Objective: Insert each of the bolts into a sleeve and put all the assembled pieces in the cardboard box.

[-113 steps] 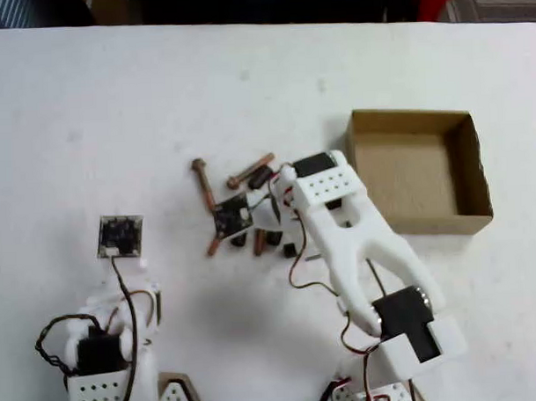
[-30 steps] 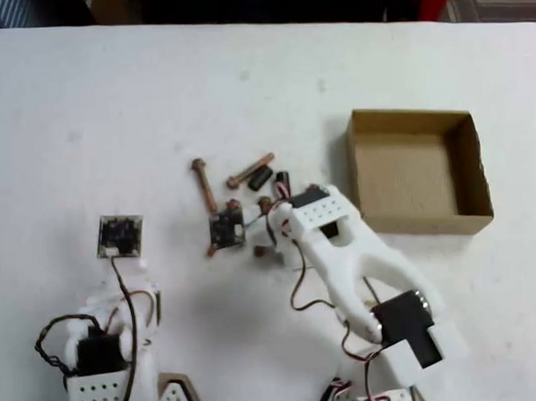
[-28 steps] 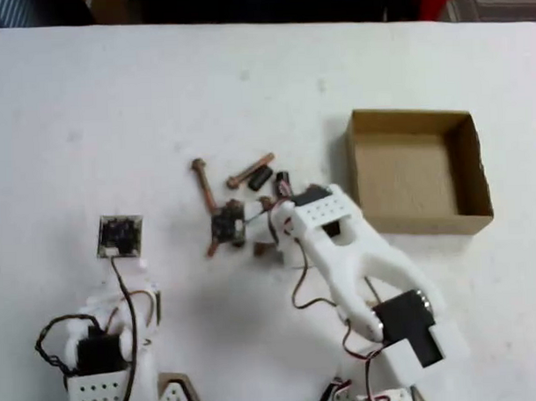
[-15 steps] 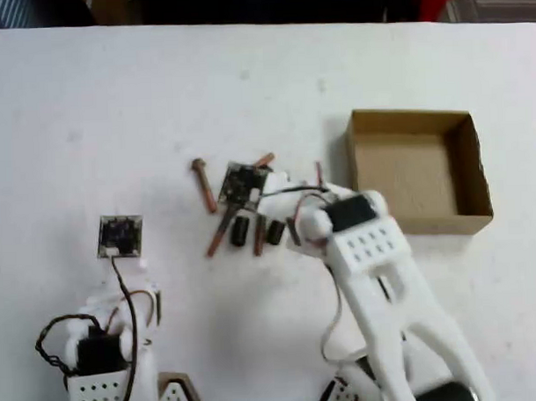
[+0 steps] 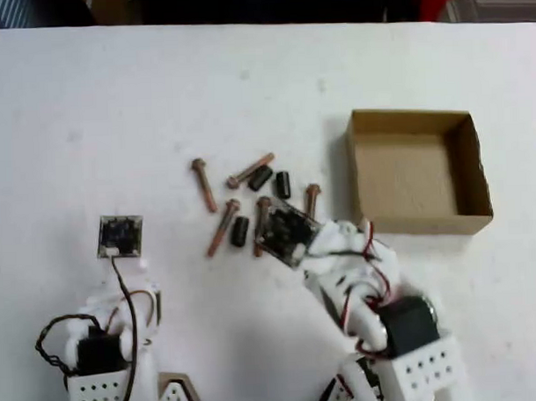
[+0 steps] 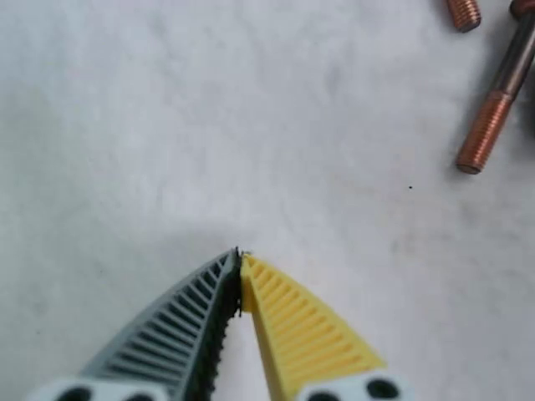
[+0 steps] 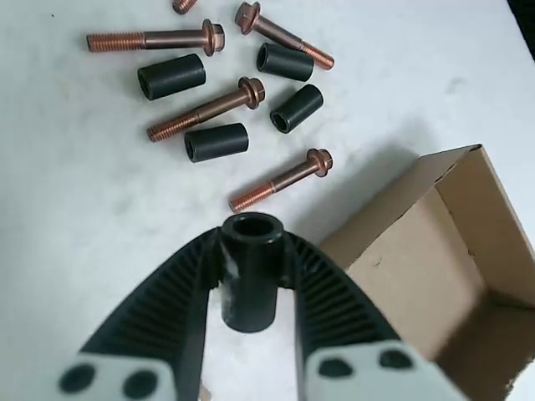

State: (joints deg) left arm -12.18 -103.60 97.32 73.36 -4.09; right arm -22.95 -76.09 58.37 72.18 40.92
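1. The right gripper (image 7: pixel 251 241), its black ribbed jaws clamped on a black cylindrical sleeve (image 7: pixel 251 280), hangs just beside a corner of the open brown cardboard box (image 7: pixel 418 251). The sleeve's hollow end pokes out past the fingertips.
2. The brown cardboard box (image 5: pixel 474 171) sits on the white table (image 5: pixel 114 91), its plain floor showing.
3. Copper-coloured flanged bolts (image 5: pixel 223 227) lie loose on the table beside the box. The nearest bolt (image 7: pixel 280 180) rests close to the box's corner, and a second bolt (image 7: pixel 205 109) and a third bolt (image 7: pixel 155 39) lie farther off.
4. Loose black sleeves (image 7: pixel 216 142) are scattered among the bolts, apart from the box. One loose sleeve (image 7: pixel 286 62) touches the shank of a fourth bolt (image 7: pixel 251 17); whether that shank passes through it cannot be told.
5. The left gripper (image 6: pixel 240 267), one finger grey and one yellow, is pressed together tip to tip above bare table, on the far side of the bolts from the box. Two threaded bolt ends (image 6: pixel 493 125) lie nearby.
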